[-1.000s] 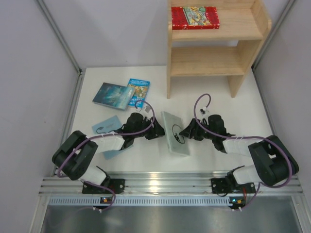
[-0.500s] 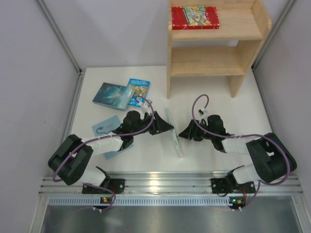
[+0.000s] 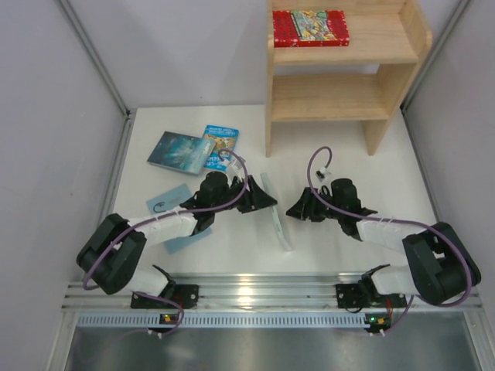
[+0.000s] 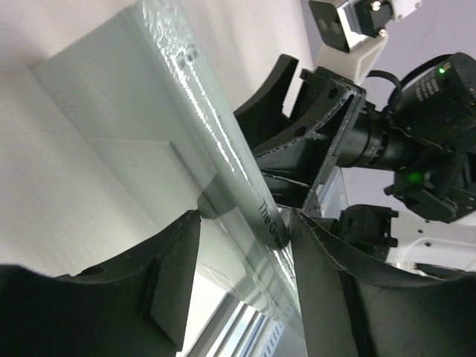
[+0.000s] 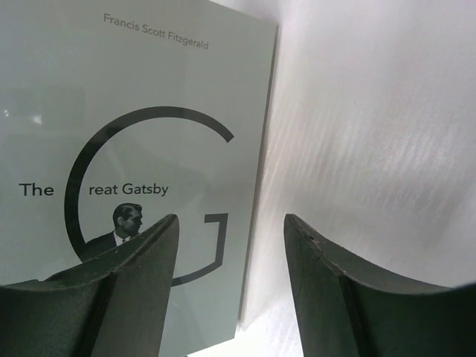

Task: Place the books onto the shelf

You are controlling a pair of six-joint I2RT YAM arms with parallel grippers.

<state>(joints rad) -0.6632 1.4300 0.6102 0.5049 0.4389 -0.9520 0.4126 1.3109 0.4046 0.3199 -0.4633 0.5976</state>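
A pale blue-green book (image 3: 278, 216) with a black circular mark (image 5: 149, 89) stands on its edge mid-table between both grippers. My left gripper (image 3: 267, 202) is open, its fingers straddling the book's upper edge (image 4: 223, 149), which rests against the right-hand finger (image 4: 327, 268). My right gripper (image 3: 292, 210) is open, facing the front cover with nothing between its fingers (image 5: 134, 275). A red book (image 3: 309, 28) lies on the top tier of the wooden shelf (image 3: 329, 97). The dark teal book (image 3: 179, 151) and bright blue book (image 3: 222, 145) lie at the back left. Another pale book (image 3: 167, 199) lies partly under my left arm.
The shelf stands at the back right, its lower tier bare. White walls close in the table (image 3: 348, 162) on the left, back and right. A metal rail (image 3: 247, 294) runs along the near edge. The right arm's camera (image 4: 401, 134) sits to the right of the standing book.
The pale book, lying tilted with its cover showing a second ago, now stands on its edge. My left gripper rose and its jaws opened a little. The right gripper barely shifted.
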